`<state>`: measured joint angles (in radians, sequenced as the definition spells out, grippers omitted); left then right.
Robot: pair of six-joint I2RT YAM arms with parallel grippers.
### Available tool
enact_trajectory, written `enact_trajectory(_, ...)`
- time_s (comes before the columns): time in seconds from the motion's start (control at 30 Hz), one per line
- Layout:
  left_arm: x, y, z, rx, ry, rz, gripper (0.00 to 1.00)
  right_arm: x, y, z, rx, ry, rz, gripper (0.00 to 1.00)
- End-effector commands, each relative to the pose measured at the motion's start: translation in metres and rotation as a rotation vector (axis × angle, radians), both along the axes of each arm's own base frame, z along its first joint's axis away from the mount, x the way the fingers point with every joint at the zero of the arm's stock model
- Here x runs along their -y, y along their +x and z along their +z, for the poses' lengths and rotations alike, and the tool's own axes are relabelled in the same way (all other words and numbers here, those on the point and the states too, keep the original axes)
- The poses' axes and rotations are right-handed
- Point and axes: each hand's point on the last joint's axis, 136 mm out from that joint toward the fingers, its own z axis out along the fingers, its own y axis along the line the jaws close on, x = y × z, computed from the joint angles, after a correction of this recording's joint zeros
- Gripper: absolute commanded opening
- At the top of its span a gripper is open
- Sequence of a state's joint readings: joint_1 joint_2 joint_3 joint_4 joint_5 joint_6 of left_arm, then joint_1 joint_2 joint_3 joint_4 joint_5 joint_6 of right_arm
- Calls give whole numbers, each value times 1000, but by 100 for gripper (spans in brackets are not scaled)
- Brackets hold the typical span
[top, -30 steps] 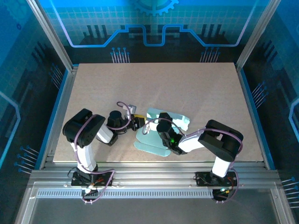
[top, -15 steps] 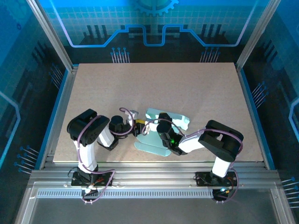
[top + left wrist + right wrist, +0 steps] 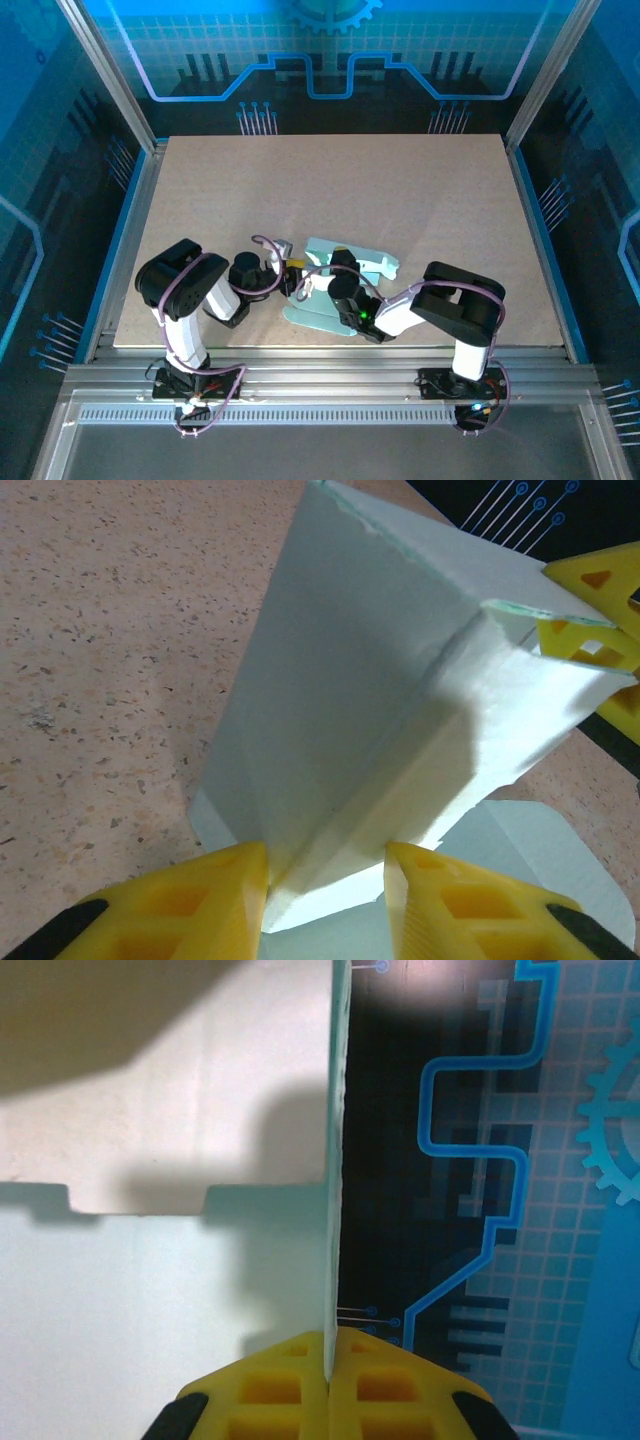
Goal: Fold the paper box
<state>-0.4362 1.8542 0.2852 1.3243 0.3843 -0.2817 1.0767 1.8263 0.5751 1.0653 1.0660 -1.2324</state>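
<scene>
Jaws: left gripper (image 3: 325,868) is part open at a raised fold of the paper box (image 3: 340,680), and right gripper (image 3: 328,1348) is clamped tight on a thin card edge.
Enclosure: blue back panel (image 3: 330,60) printed with circuit traces and a gear, with aluminium frame posts (image 3: 108,75) either side. The tabletop (image 3: 400,190) is speckled tan and matte. The pale mint box sits near its front middle, between both grippers, one panel upright.

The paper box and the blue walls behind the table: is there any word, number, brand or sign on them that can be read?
No readable text: the paper box is blank card.
The back wall bears a gear drawing and circuit lines, without letters or numbers.
</scene>
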Motion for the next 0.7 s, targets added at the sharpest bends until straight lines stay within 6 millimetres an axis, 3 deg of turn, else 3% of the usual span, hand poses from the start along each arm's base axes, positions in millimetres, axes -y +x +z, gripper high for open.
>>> enact_trajectory(0.0,4,-3,4,57,3,-16,36,-15,-15,-17,-21,-32,60,0)
enact_trajectory(0.43,9,4,-9,150,167,4,37,-13,-26,-13,-75,38,94,0)
enact_trajectory(0.67,15,9,1,220,166,34,34,-13,-35,-16,-102,57,115,0)
